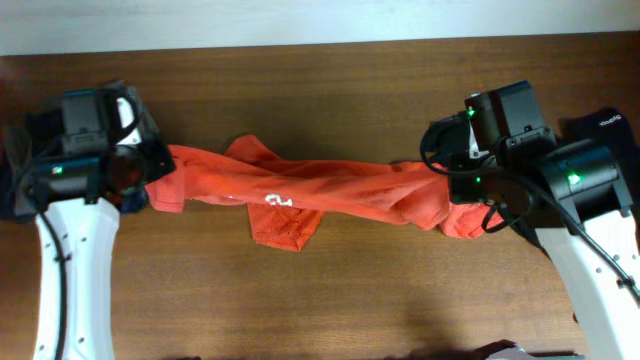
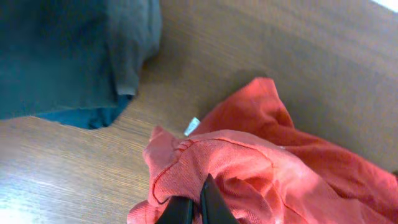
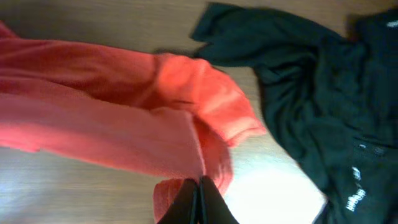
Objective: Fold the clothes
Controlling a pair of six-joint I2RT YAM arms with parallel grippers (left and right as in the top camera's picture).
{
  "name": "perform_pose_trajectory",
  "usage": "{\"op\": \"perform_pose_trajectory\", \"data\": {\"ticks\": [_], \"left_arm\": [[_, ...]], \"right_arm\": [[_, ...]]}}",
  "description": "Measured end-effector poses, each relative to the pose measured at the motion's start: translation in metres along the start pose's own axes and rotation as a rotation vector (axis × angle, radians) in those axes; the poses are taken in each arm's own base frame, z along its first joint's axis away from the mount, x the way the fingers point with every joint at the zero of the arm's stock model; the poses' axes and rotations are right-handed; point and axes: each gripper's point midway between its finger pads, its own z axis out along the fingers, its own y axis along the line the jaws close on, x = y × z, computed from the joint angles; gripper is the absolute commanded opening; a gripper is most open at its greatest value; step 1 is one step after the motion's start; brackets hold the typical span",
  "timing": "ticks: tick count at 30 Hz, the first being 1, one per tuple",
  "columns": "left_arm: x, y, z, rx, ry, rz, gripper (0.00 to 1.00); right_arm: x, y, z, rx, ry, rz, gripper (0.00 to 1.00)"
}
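Observation:
An orange-red T-shirt [image 1: 300,195] with white lettering hangs stretched in a twisted band across the table's middle, held at both ends. My left gripper [image 2: 194,198] is shut on its left end, where the fabric bunches around the fingers. At the right end, my right gripper [image 3: 198,193] is shut on a fold of the same shirt [image 3: 124,134]. From overhead, the left gripper [image 1: 150,180] and the right gripper [image 1: 452,190] sit at opposite ends of the band. A black shirt [image 3: 323,106] with small white marks lies to the right.
A dark grey-blue garment [image 2: 68,56] lies on the wooden table [image 1: 320,300] at the far left, under the left arm. The black shirt [image 1: 610,125] reaches the right edge. The table's far edge meets a pale wall.

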Motion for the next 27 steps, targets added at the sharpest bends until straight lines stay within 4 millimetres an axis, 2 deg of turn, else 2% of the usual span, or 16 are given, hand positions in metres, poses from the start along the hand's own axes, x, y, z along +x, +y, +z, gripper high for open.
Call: {"op": "perform_pose_trajectory", "data": {"ticks": [5,11,17,27], "left_arm": [[-0.011,0.010,-0.022,0.000,-0.079,-0.029,0.00],[-0.007,0.001,-0.033,0.055,-0.076,-0.027,0.00],[0.029,0.004,-0.033,0.049,0.072,-0.043,0.00],[0.069,-0.005,-0.038,0.096,0.241,-0.056,0.00]], "right_arm": [[-0.002,-0.017,-0.001,0.096,-0.015,-0.002,0.04],[-0.003,-0.024,-0.002,0.137,-0.021,-0.012,0.04],[0.002,-0.034,-0.001,0.171,0.004,-0.007,0.04],[0.018,-0.059,-0.001,0.223,0.080,0.045,0.04]]}}
